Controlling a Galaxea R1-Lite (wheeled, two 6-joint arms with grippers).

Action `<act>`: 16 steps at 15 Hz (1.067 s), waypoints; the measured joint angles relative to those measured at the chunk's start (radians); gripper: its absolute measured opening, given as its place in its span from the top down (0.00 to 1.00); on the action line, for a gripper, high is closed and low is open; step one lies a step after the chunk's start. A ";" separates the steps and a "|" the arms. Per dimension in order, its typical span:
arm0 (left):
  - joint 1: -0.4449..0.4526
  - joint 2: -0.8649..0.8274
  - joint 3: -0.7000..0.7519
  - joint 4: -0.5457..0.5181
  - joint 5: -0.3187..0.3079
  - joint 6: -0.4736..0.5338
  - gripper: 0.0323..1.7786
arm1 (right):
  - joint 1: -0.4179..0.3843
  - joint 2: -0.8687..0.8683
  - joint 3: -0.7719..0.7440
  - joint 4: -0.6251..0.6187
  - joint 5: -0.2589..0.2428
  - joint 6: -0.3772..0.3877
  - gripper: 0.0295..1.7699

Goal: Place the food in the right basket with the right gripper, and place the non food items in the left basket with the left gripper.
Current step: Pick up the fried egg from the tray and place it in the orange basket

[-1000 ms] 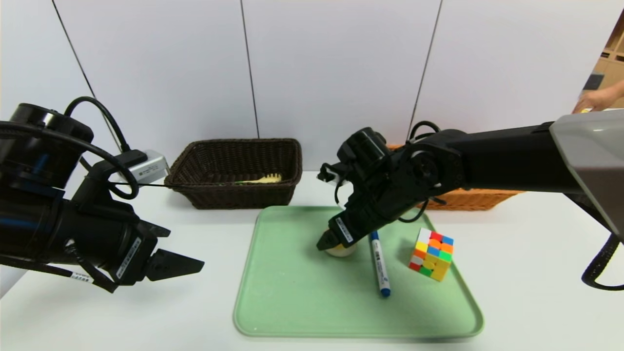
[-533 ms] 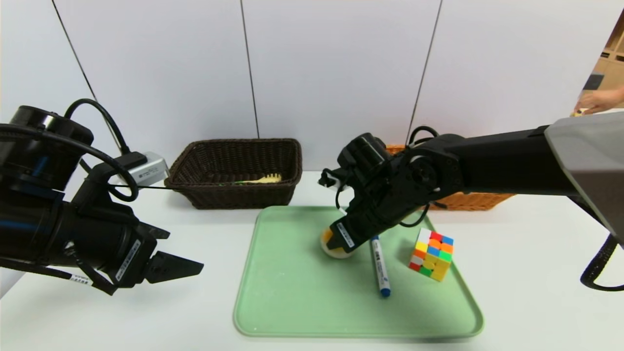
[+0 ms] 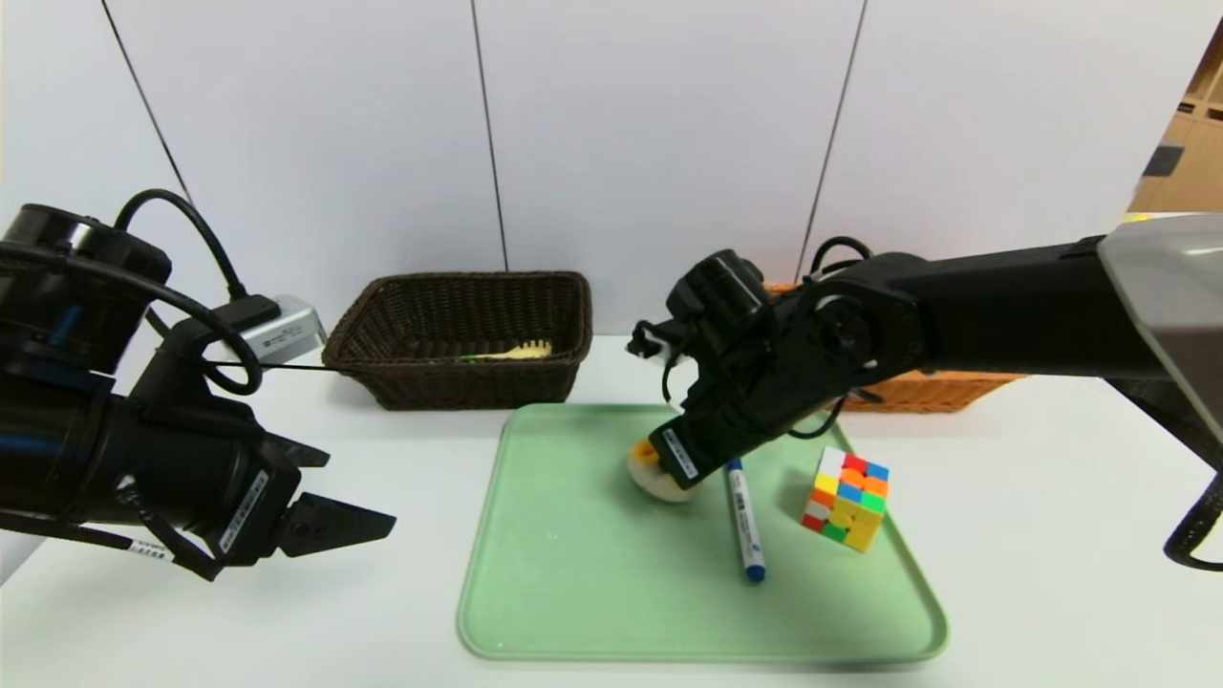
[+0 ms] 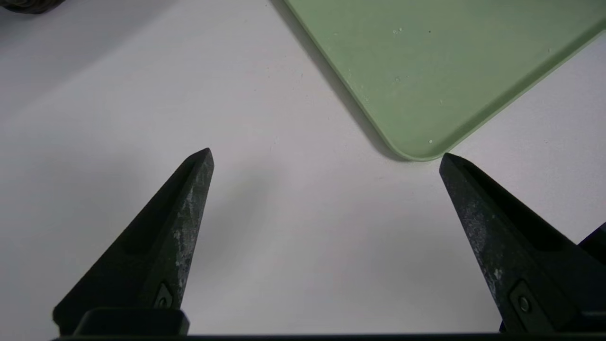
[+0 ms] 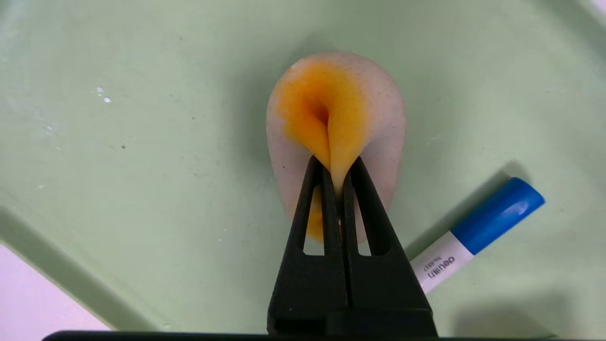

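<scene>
Lying beside the bun (image 5: 336, 118) on the green tray (image 3: 573, 592) are a marker (image 3: 743, 521) and, past it, a cube (image 3: 845, 499). The right tool (image 5: 335, 166) is pinched together on the bun, creasing its yellow-orange top; its base is whitish. A fork (image 3: 511, 353) lies in the dark basket (image 3: 459, 382); the arm partly hides the orange basket (image 3: 922, 390). The left tool (image 4: 326, 158) hangs spread over the table (image 4: 118, 104).

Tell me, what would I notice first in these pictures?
Probably the squashed bun on the green tray, pinched between the right gripper fingers. Next, the colourful puzzle cube on the tray's right side, beside a blue-capped marker.
</scene>
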 joint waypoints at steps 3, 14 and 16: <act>0.000 -0.007 0.001 0.001 0.000 0.000 0.05 | -0.010 -0.049 -0.009 -0.006 -0.002 0.003 0.99; -0.011 -0.014 0.007 -0.002 -0.002 0.000 0.05 | -0.262 -0.231 -0.064 -0.093 -0.053 0.092 0.99; -0.012 -0.014 0.007 -0.006 -0.002 -0.001 0.05 | -0.347 -0.236 -0.031 -0.100 -0.054 0.091 0.99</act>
